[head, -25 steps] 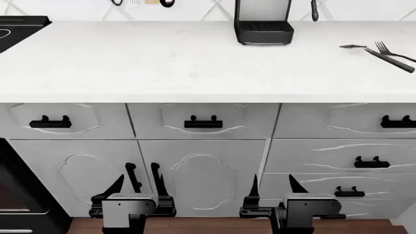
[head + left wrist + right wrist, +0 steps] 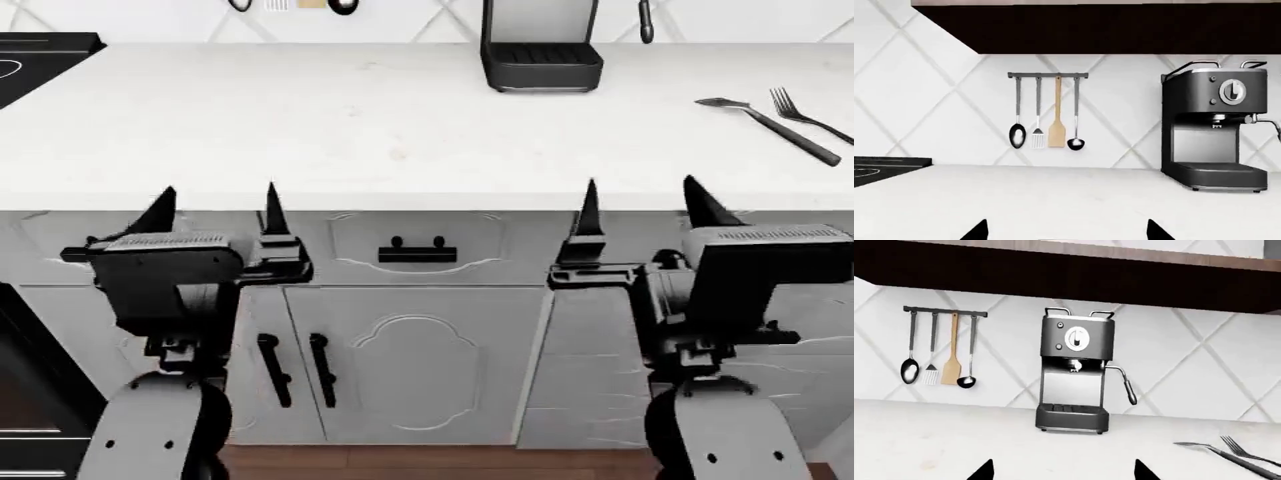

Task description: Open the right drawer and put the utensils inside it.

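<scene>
A dark-grey slotted spatula [image 2: 767,122] and a dark fork [image 2: 807,112] lie side by side on the white countertop [image 2: 334,130] at the far right. In the right wrist view the spatula [image 2: 1221,455] and fork [image 2: 1244,451] show low at one side. My right gripper [image 2: 641,195] stands open at the counter's front edge, left of the utensils and well short of them. It covers most of the right drawer [image 2: 634,235], whose handle is hidden. My left gripper [image 2: 214,195] is open too, at the same height further left. Neither holds anything.
A black coffee machine [image 2: 541,50] stands at the back of the counter. A rail of hanging utensils [image 2: 1047,110] is on the tiled wall. A black hob [image 2: 34,60] is at the far left. Below are the middle drawer [image 2: 416,250] and arched cabinet doors [image 2: 400,360].
Both arms have risen from down by the lower cabinet doors to the counter's front edge. Their fingers stay spread. The utensils have shifted slightly.
</scene>
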You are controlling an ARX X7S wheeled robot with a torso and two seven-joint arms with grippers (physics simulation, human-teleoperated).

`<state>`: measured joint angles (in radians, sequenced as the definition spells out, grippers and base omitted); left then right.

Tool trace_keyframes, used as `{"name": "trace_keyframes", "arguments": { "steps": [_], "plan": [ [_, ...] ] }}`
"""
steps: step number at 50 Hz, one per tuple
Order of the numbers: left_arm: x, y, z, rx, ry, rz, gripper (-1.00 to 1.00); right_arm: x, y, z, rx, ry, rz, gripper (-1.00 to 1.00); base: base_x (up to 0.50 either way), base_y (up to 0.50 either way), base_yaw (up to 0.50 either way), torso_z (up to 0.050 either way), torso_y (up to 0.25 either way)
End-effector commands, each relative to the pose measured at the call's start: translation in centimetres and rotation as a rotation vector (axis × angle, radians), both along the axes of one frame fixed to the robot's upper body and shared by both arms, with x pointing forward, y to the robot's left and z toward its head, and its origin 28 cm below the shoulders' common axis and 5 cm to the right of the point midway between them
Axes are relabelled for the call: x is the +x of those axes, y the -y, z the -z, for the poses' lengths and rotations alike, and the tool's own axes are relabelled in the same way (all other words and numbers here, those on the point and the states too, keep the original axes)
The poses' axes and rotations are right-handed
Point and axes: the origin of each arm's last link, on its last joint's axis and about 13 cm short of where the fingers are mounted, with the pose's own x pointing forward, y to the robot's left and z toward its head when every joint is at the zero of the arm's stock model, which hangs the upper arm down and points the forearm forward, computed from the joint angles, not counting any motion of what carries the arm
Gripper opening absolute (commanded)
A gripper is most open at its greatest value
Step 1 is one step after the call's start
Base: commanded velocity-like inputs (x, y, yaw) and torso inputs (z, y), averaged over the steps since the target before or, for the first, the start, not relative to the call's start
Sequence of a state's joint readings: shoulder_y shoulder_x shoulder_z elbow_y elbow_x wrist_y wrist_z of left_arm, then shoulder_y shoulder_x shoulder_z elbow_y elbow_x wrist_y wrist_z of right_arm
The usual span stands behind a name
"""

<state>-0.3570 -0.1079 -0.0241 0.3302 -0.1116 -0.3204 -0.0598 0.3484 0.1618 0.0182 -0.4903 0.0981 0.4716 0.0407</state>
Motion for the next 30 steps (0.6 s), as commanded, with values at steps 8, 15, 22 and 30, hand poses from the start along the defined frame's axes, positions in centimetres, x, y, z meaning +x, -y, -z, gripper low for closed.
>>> {"name": "trace_keyframes", "arguments": {
  "steps": [8, 15, 22, 30],
  "plan": [
    [-0.50, -1.52, -12.78, 0.012, 0.361, -0.034, 1.00, -2.36, 1.19, -11.71, -0.080, 0.334, 0.029, 1.00, 0.00, -0.01, 0.00, 0.000, 0.000],
    [-0.48, -1.52, -12.86, 0.018, 0.366, -0.036, 1.00, -2.40, 1.31, -11.72, -0.085, 0.338, 0.028, 1.00, 0.00, -0.46, 0.00, 0.000, 0.000],
    [-0.50, -1.55, -12.80, 0.025, 0.370, -0.039, 1.00, -2.20, 1.28, -11.49, -0.079, 0.327, 0.017, 1.00, 0.00, -0.50, 0.00, 0.000, 0.000],
    [-0.49, -1.72, -12.86, 0.030, 0.372, -0.046, 1.00, -2.05, 1.21, -11.43, -0.079, 0.320, 0.010, 1.00, 0.00, -0.50, 0.00, 0.000, 0.000]
  ]
}}
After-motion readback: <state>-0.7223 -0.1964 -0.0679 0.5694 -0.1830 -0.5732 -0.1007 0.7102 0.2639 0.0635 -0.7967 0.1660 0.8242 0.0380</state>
